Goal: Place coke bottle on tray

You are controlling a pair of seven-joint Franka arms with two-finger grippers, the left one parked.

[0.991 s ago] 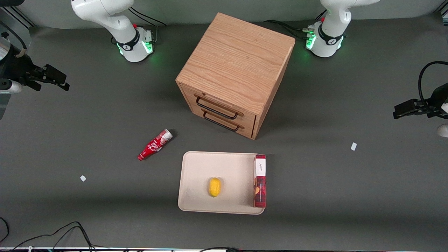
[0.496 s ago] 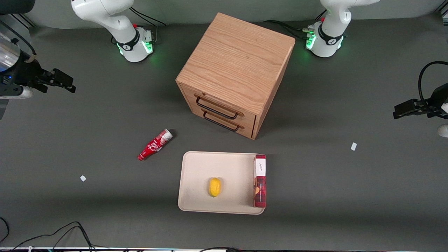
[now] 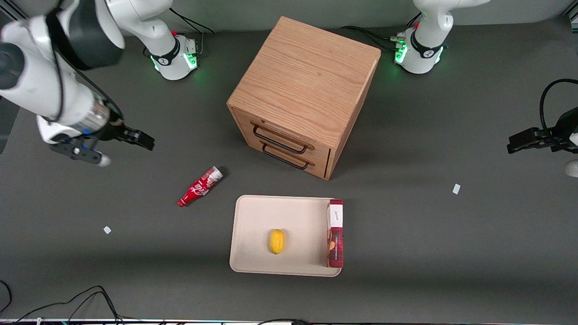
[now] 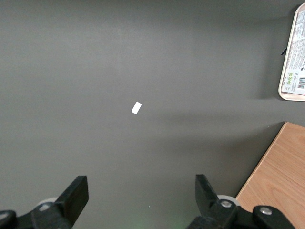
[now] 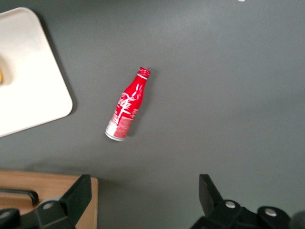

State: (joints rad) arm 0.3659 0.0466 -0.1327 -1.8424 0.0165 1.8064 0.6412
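Observation:
The coke bottle (image 3: 200,186) lies on its side on the dark table, beside the tray (image 3: 253,216) toward the working arm's end, and shows whole in the right wrist view (image 5: 127,106). Its red cap points away from the cabinet and its silver base toward it. The cream tray (image 5: 28,86) holds a lemon (image 3: 277,241) and a red-and-white box (image 3: 335,233). My right gripper (image 3: 137,140) hangs above the table, farther from the front camera than the bottle and apart from it. The gripper (image 5: 145,193) is open with nothing between its fingers.
A wooden drawer cabinet (image 3: 305,90) with two black handles stands farther from the front camera than the tray; its corner shows in the right wrist view (image 5: 47,191). Two small white scraps (image 3: 107,229) (image 3: 456,188) lie on the table.
My right arm has swung in from the table's edge toward the bottle, coming nearer the front camera. The bottle, tray, lemon and box have not moved.

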